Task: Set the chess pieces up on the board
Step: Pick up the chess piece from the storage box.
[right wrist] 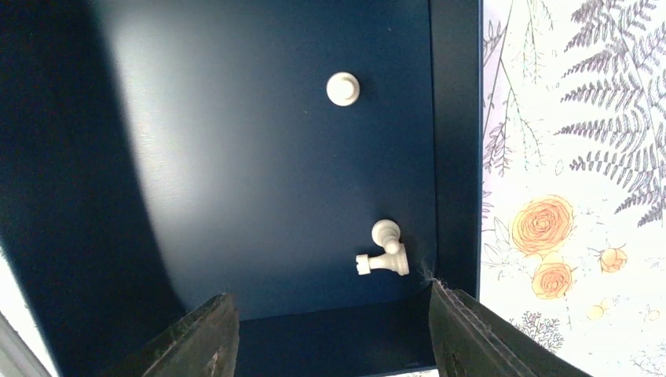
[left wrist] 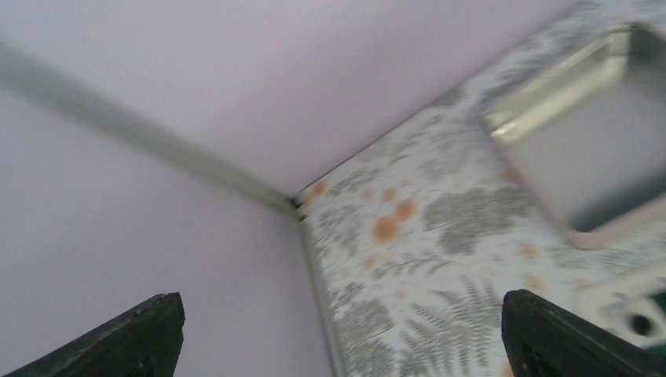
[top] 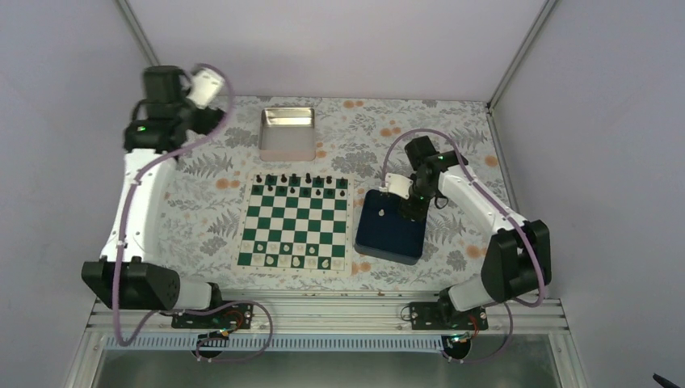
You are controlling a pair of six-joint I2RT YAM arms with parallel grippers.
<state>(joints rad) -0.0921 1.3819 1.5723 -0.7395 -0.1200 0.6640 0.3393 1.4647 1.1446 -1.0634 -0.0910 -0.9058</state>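
Over the dark blue tray (right wrist: 236, 157) the right gripper (right wrist: 330, 318) hovered, jaws apart and empty; in the tray a toppled white piece (right wrist: 382, 263) lay just ahead, its long axis running finger to finger; the left gripper (left wrist: 338, 334) gaped wide by the far corner, well away.

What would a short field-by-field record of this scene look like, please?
board: black pieces along far edge, white pieces along near edge
blue tray: right of board, three loose pieces inside, all white
left gripper: open, empty, raised at far left
right gripper: open, empty, over the tray
metal tin: beyond the board
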